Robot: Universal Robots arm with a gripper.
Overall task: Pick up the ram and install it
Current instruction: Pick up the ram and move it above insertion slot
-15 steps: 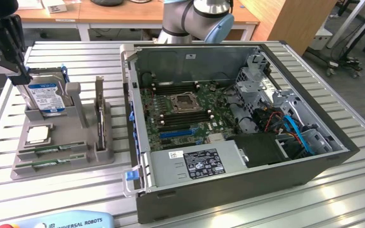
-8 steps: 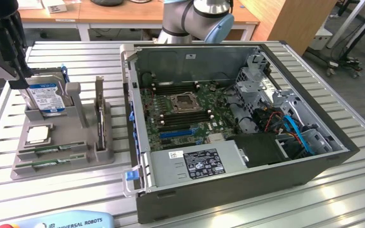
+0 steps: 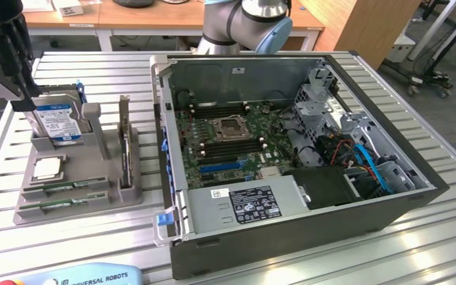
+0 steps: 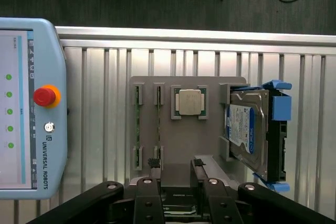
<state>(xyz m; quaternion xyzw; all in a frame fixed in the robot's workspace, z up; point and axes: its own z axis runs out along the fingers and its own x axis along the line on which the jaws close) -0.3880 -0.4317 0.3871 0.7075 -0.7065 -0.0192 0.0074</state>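
Observation:
Two ram sticks (image 3: 62,190) stand on edge in slots at the front of a grey holder (image 3: 85,205), left of the computer case in the exterior view. From the wrist view they are thin green edges (image 4: 159,124), side by side. My gripper (image 3: 18,98) hangs above the holder's far end, near the hard drive. Its dark fingertips (image 4: 154,162) stand apart, so the gripper (image 4: 176,163) is open with nothing between them, and it sits just short of the nearer ends of the ram sticks.
The holder also carries a silver processor chip (image 4: 189,102), a hard drive (image 4: 247,129) in a blue bracket, and a thin board on edge (image 3: 123,142). The open computer case (image 3: 291,237) shows its motherboard (image 3: 232,127). A teach pendant (image 4: 31,108) lies beside the holder.

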